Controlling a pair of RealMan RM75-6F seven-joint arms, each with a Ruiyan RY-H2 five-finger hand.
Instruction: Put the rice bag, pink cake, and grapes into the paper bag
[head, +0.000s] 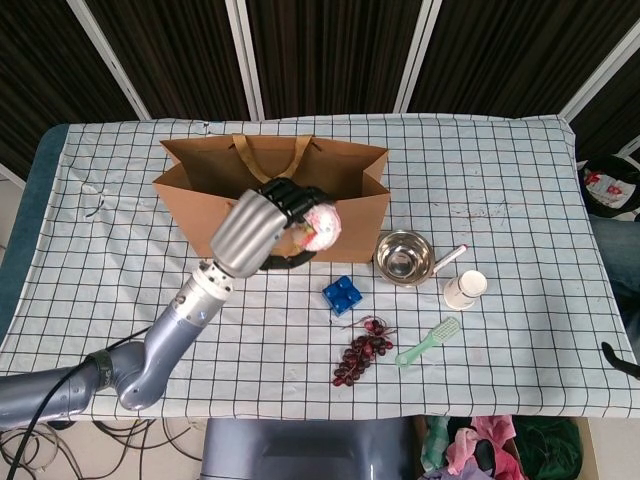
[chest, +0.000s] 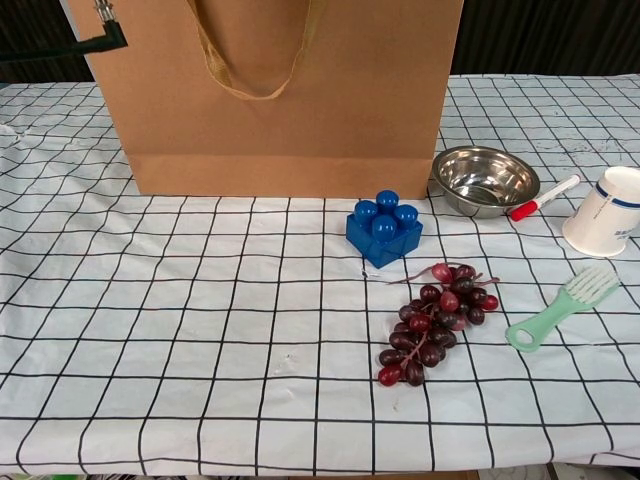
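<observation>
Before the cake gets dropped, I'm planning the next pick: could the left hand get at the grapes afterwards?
Probably yes. The grapes lie in the open on the tablecloth, with the blue block and green brush beside them but apart. The left hand is up by the paper bag, holding the pink cake.

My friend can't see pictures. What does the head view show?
The left hand holds the pink cake up by the paper bag. On the checked table lie grapes, a blue block and a metal bowl.
</observation>
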